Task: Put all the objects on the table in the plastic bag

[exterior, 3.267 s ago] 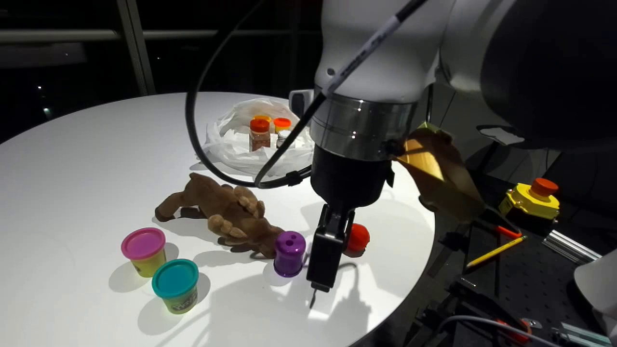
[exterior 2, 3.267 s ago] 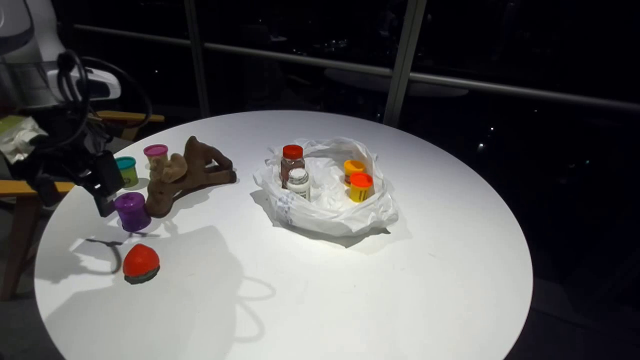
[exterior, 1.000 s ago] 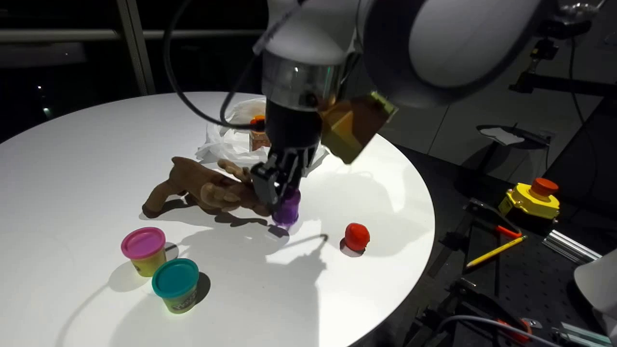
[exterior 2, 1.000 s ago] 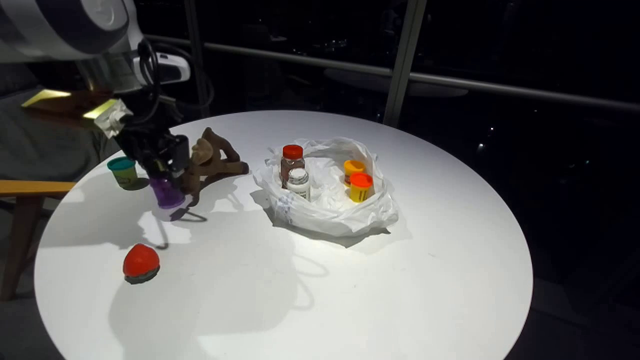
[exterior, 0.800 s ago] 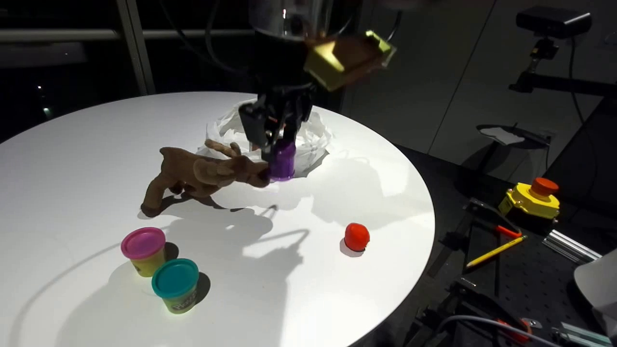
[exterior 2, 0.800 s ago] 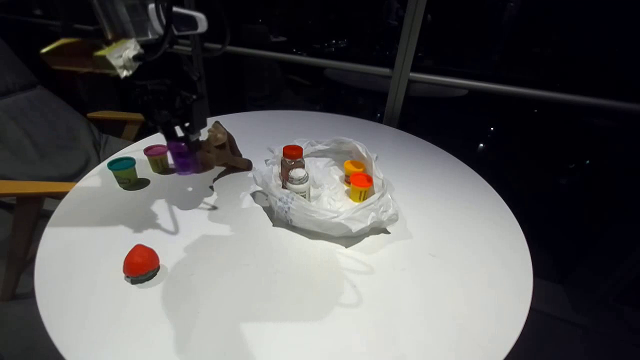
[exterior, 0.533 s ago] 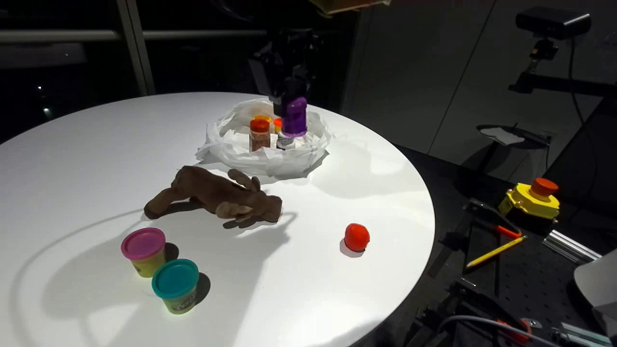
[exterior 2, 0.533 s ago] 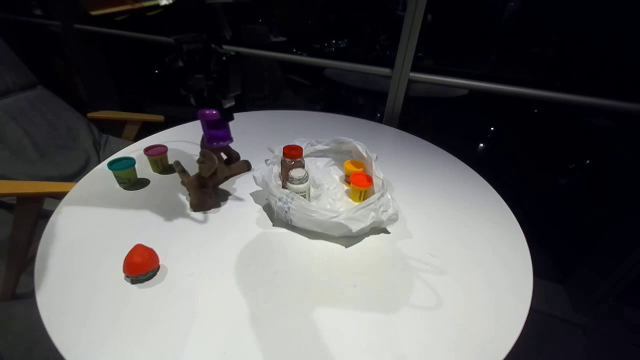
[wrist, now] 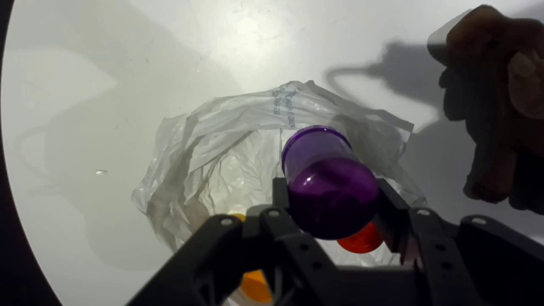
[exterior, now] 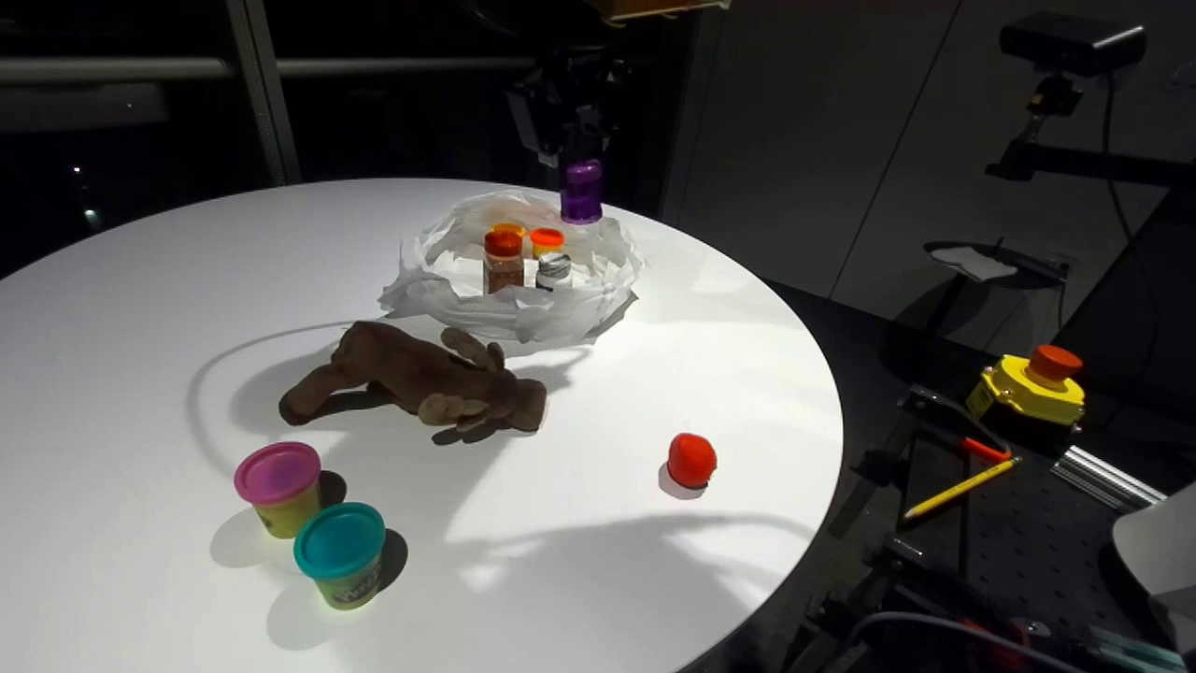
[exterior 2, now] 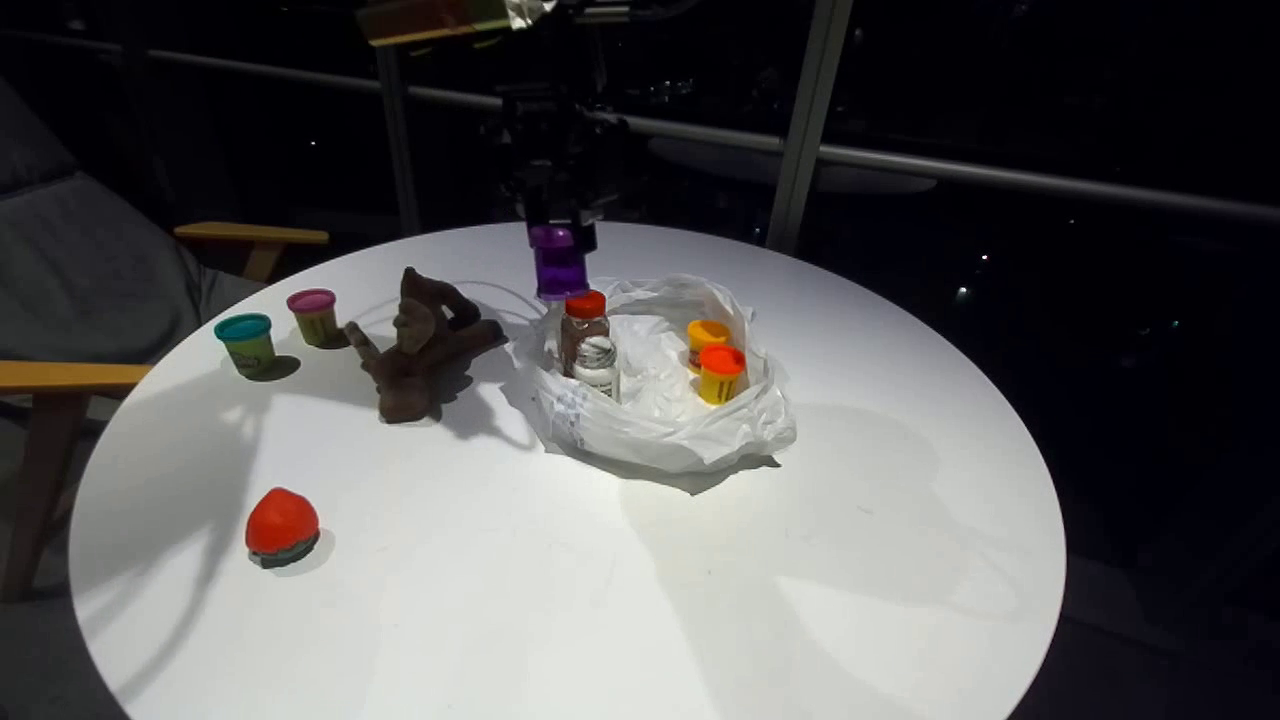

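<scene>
Gripper [wrist: 333,196] clasps the purple cup [exterior 2: 560,272] in the air above the bag [exterior 2: 660,442]. Inside the bag: red-capped bottle [exterior 2: 584,335], white bottle [exterior 2: 598,374], two yellow tubs [exterior 2: 720,384]. On the table [exterior: 570,477], outside it: toy [exterior: 411,369], pink cup [exterior: 280,479], teal cup [exterior: 341,547], red object [exterior: 691,460].

Far side, both exterior views: dark windows [exterior 2: 1050,90] w/ metal mullions [exterior 2: 808,120], a horiz. rail [exterior 2: 1000,176] & pinpoint lights [exterior 2: 962,292]. Grey chair [exterior 2: 95,245] w/ wooden armrests [exterior 2: 80,376] at left in an exterior view; dim grey wall [exterior: 813,150] far right in an exterior view, dark floor [exterior: 864,346], round blk stand [exterior: 1037,273], prob. a stool.
</scene>
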`<state>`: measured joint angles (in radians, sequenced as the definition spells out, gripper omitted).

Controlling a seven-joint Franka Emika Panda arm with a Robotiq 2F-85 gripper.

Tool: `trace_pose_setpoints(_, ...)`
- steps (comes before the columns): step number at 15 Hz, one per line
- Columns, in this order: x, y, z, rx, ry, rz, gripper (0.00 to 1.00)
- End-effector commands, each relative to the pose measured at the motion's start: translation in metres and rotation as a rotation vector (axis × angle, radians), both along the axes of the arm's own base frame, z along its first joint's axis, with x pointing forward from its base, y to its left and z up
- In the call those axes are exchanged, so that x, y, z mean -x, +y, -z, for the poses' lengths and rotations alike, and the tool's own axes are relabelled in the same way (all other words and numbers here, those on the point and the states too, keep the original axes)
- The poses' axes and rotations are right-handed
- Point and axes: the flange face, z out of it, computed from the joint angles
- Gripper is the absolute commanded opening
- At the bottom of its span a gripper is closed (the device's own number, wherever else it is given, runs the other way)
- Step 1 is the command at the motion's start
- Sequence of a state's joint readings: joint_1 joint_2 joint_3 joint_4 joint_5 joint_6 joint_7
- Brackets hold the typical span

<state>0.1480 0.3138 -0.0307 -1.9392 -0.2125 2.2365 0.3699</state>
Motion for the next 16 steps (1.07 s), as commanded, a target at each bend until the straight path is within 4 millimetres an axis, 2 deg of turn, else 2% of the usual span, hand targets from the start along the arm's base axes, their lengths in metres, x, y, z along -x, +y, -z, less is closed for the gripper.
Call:
trace_pose_setpoints(1, -0.021, -0.032, 0.017, -0.05, -0.082, 0.077, 0.25)
trace_pose_setpoints(7, -0.04, -0.084, 0.063, -0.096, -0.191, 0.198, 0.25)
trace_pose_setpoints(16, -0.07, -0.13, 0.121, -0.108, -0.252, 0.368, 0.25)
